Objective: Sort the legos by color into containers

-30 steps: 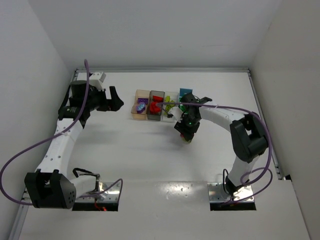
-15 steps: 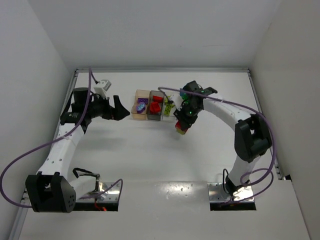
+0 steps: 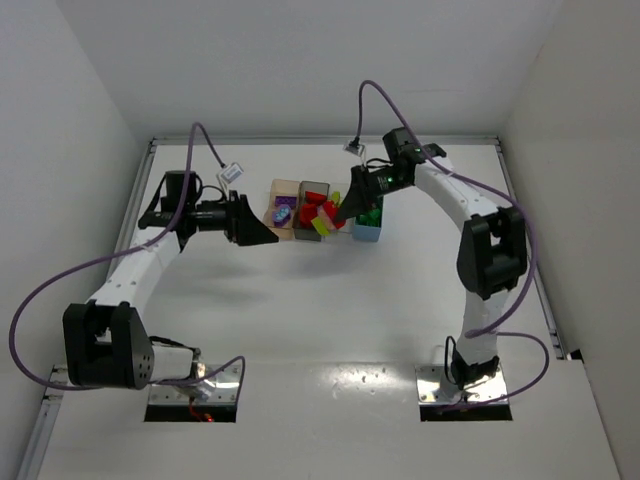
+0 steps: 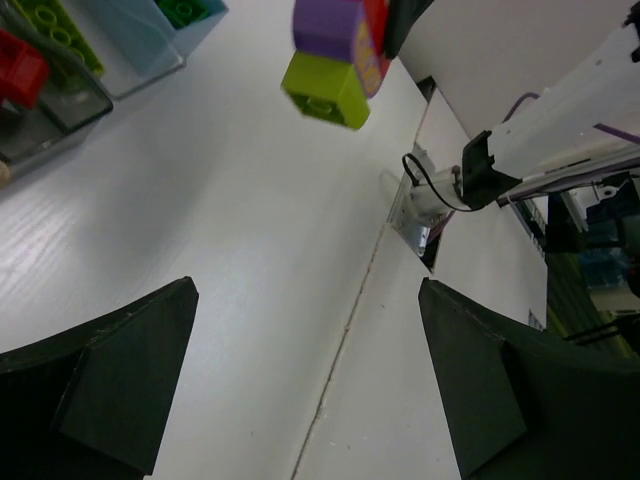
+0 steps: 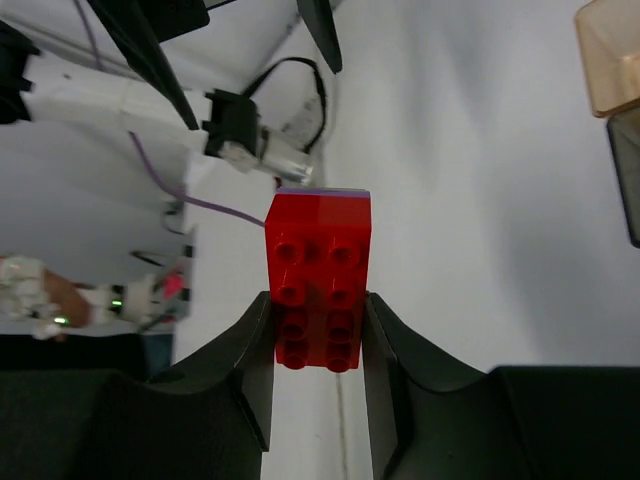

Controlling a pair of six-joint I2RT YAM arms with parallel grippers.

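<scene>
Lego cluster point(image 5: 318, 240), red over purple and lime: judged light, rigid, slick-sided, prone to splitting at stud joints, best pinched across its long flanks, as the right gripper point(image 5: 317, 310) clamps it, containers point(image 3: 285, 186) well beneath the fingertips; left gripper point(image 4: 305, 300) gaping, empty, alongside.

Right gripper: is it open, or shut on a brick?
Shut on the lego cluster: in the right wrist view both fingers of the right gripper press its red sides.

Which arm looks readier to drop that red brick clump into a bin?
Right, probably. The right gripper is shut on the brick cluster, held up by the bins. The left gripper is open and empty, beside the tan bin.
</scene>
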